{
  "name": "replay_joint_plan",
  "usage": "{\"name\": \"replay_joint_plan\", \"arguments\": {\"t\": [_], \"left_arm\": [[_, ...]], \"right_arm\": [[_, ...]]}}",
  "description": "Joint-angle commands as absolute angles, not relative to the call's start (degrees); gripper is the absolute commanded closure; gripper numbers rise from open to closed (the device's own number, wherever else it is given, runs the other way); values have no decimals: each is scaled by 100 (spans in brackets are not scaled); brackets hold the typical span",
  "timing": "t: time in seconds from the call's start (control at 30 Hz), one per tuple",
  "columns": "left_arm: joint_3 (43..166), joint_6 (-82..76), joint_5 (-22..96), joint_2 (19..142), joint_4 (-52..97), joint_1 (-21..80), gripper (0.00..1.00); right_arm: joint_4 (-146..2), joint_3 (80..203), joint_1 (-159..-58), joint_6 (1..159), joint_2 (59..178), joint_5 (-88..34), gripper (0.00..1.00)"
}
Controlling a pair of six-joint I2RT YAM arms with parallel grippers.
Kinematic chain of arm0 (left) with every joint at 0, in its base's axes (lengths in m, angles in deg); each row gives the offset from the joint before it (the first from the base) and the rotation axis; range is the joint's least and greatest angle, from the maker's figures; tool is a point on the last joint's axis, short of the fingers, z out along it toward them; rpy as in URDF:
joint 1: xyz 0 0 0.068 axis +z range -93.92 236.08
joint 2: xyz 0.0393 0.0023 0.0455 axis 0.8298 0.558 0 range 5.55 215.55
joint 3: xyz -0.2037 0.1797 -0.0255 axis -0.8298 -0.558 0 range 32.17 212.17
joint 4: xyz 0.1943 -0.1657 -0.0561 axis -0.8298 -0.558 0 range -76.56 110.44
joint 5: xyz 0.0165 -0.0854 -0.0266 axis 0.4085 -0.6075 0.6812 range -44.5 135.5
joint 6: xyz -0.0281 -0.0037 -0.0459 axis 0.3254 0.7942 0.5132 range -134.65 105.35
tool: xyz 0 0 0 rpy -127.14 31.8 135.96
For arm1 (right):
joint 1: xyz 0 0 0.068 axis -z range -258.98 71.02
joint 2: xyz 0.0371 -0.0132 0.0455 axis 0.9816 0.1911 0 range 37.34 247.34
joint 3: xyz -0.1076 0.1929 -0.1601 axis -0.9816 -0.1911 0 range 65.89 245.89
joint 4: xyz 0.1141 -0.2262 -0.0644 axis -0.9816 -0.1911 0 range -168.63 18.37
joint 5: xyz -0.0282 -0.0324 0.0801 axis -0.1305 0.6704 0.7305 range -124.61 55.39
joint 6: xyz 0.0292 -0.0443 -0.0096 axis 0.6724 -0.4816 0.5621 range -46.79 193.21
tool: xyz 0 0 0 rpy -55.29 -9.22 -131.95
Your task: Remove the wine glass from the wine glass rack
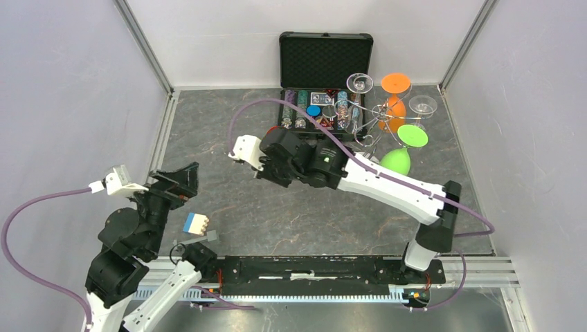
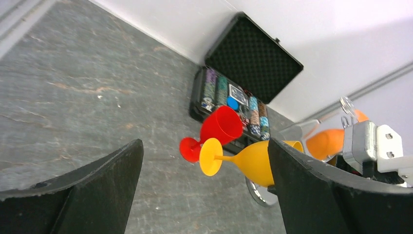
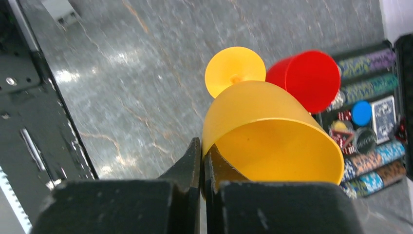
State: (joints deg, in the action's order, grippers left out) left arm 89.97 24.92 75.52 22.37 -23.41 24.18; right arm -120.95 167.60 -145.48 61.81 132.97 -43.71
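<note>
Top view: the wine glass rack stands far right, beside the black case. Left wrist: left gripper gapes wide, the yellow wine glass tipped sideways well beyond it. Right wrist: right gripper clamped on that glass's rim, next to a red glass.

The black case has a hard plastic shell and a lid lined with dimpled matt foam. Just in front of it, the yellow wine glass looks like smooth, satin, slightly translucent plastic; the red wine glass beside it likewise. Right of the case, the wine glass rack is bright polished metal wire. The table under the case is grey, stone-patterned, softly sheened
</note>
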Motion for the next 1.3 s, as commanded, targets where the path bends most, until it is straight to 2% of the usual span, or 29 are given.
{"name": "replay_joint_plan", "arguments": {"t": [0.0, 0.2, 0.4, 0.53, 0.67, 0.83, 1.27], "left_arm": [[9115, 1796, 8607, 2076, -1952, 2425, 0], [8725, 1415, 8925, 2089, -1358, 2430, 0], [8268, 1244, 8993, 2555, -1048, 2424, 0], [8165, 1355, 8957, 2762, -1064, 2429, 0], [8157, 1371, 9014, 2748, -1058, 2424, 0], [8055, 1398, 9205, 2561, -1029, 2426, 0], [7963, 1333, 9164, 2463, -982, 2424, 0]], "right_arm": [[-11771, 17565, -14560, 6170, 13971, -3932, 100], [-12032, 18748, -14539, 6219, 15280, -4169, 100], [-12041, 18683, -14408, 6283, 15640, -4003, 100], [-12259, 18350, -14259, 6283, 15351, -3944, 100], [-12353, 17321, -14247, 5852, 14634, -3571, 100], [-12716, 16642, -14229, 5608, 14092, -4153, 100], [-13024, 17109, -13267, 5290, 14483, -4275, 100]]}}
